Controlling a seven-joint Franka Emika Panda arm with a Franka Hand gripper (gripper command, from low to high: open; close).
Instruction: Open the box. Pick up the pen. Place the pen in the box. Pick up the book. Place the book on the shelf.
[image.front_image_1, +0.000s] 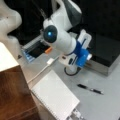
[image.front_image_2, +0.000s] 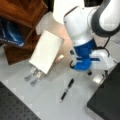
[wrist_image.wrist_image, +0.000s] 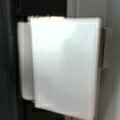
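Note:
The box (image.front_image_1: 106, 47) lies at a front view's right, its black lid flat on the silvery sides; it also shows as a dark slab (image.front_image_2: 107, 100). My gripper (image.front_image_1: 88, 63) (image.front_image_2: 102, 73) hangs at the box's front edge, right by the small white tag (image.front_image_2: 98, 78). That tag (wrist_image.wrist_image: 65, 65) fills the wrist view. The thin black pen (image.front_image_1: 90, 89) (image.front_image_2: 67, 90) lies on the grey tabletop, apart from the gripper. The white spiral-bound book (image.front_image_1: 55, 96) (image.front_image_2: 47, 51) rests beside the brown shelf (image.front_image_1: 12, 95) (image.front_image_2: 22, 12).
A grey tray (image.front_image_1: 27, 46) with a dark inside stands behind the arm, with a small orange object (image.front_image_1: 48, 50) at its rim. A white cable (image.front_image_1: 41, 71) runs across the tabletop towards the shelf. A dark perforated mat (image.front_image_2: 15, 107) lies at the bottom left.

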